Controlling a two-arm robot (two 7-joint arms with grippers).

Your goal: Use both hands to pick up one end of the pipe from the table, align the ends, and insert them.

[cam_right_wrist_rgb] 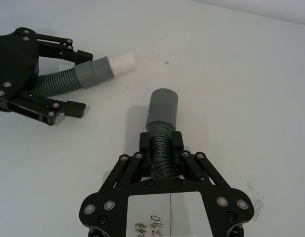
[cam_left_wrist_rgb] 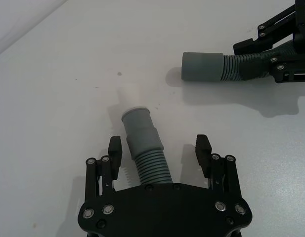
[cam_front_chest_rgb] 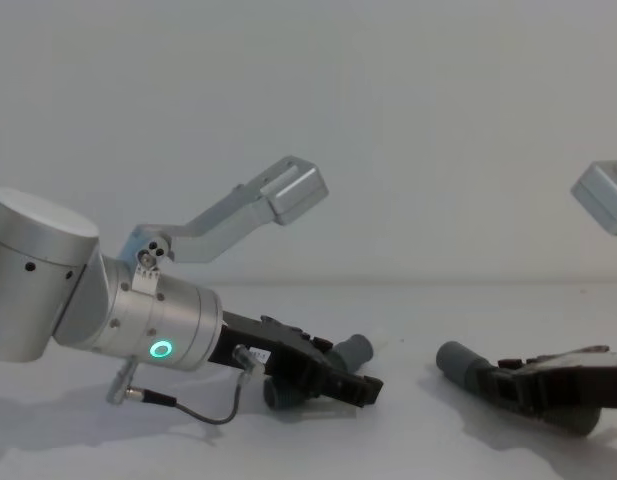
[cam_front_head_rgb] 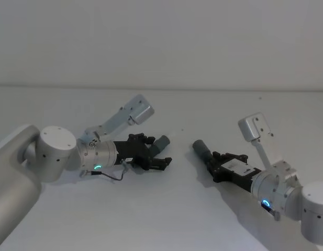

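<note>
Two dark grey corrugated pipe pieces lie on the white table (cam_front_head_rgb: 166,209). The left piece (cam_left_wrist_rgb: 148,160) ends in a grey cuff (cam_left_wrist_rgb: 138,123) with a narrow white tip (cam_left_wrist_rgb: 128,95). My left gripper (cam_left_wrist_rgb: 159,148) is open, with a finger on either side of this piece and a gap on both sides. My right gripper (cam_right_wrist_rgb: 161,143) is shut on the corrugated part of the other piece, just behind its grey cuff (cam_right_wrist_rgb: 163,106). The two ends point roughly toward each other with a bare gap between them, the left cuff (cam_front_head_rgb: 162,141) across from the right cuff (cam_front_head_rgb: 200,148).
Both arms reach in low over the table, the left gripper (cam_front_head_rgb: 158,150) from the left and the right gripper (cam_front_head_rgb: 219,162) from the right. A plain pale wall rises behind the table's far edge.
</note>
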